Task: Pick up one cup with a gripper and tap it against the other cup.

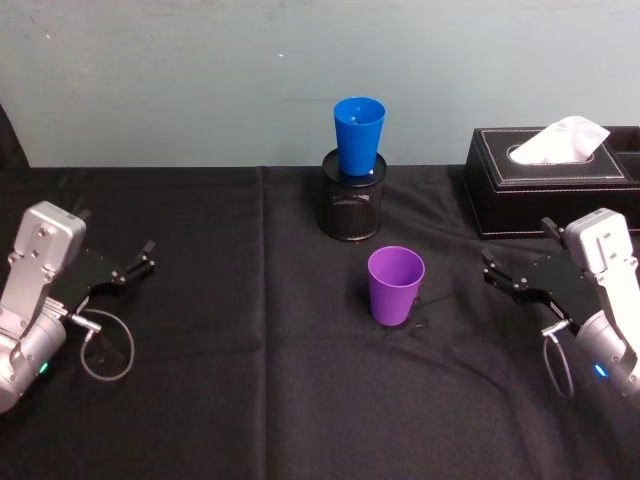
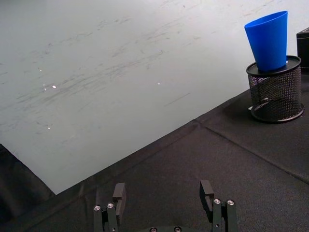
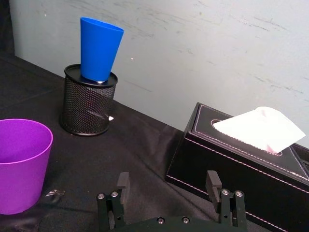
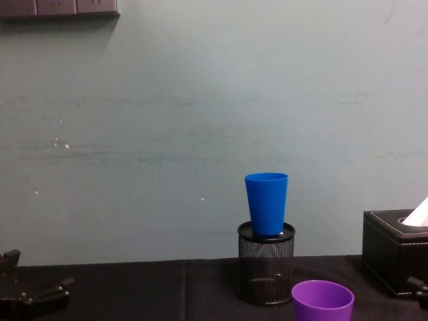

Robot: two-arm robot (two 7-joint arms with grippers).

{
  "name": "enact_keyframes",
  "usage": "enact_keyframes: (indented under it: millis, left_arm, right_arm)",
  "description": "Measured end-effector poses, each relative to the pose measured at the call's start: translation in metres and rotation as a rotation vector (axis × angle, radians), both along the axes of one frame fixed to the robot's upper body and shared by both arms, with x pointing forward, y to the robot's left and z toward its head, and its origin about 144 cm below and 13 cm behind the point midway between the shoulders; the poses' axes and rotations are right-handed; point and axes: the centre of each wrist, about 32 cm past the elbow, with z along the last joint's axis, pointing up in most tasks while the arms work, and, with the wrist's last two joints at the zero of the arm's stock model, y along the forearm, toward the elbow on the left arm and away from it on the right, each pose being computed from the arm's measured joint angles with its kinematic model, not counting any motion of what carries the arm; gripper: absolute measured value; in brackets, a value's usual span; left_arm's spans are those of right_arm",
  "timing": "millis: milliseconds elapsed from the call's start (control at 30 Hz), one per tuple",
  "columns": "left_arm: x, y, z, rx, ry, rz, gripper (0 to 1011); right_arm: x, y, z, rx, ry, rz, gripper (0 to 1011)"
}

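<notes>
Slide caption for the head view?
Purple cup on the cloth, blue cup seated on mesh pot behind; left gripper and right gripper open, flanking.

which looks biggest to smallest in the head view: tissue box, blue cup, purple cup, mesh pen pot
1. tissue box
2. mesh pen pot
3. blue cup and purple cup: about alike, and the purple one sits nearer the camera, so unranked

Rear cup (image 1: 359,135) atop pen pot (image 1: 352,212) (upright), front cup (image 1: 395,290) before it, tissue box (image 1: 545,190) rightward.
</notes>
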Motion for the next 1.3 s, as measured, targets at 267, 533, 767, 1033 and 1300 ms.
enact_keyframes:
  millis: [267,533,767,1033,1300]
  left_arm:
    - [0.0000,0.0000,0.0000,0.000,0.000,0.000,1000]
    - [0.0000,0.0000,0.0000,0.000,0.000,0.000,1000]
    - [0.0000,0.0000,0.0000,0.000,0.000,0.000,1000]
    - [0.0000,0.0000,0.0000,0.000,0.000,0.000,1000]
    - [0.0000,0.0000,0.0000,0.000,0.000,0.000,1000]
  right_arm:
    - [0.0000,-0.0001,0.0000,0.000,0.000,0.000,1002]
    - [0.0000,-0.0001,0.0000,0.000,0.000,0.000,1002]
    - [0.0000,-0.0001,0.0000,0.000,0.000,0.000,1002]
    - [0.0000,-0.0001,0.0000,0.000,0.000,0.000,1002]
    - [0.0000,-0.0001,0.0000,0.000,0.000,0.000,1002]
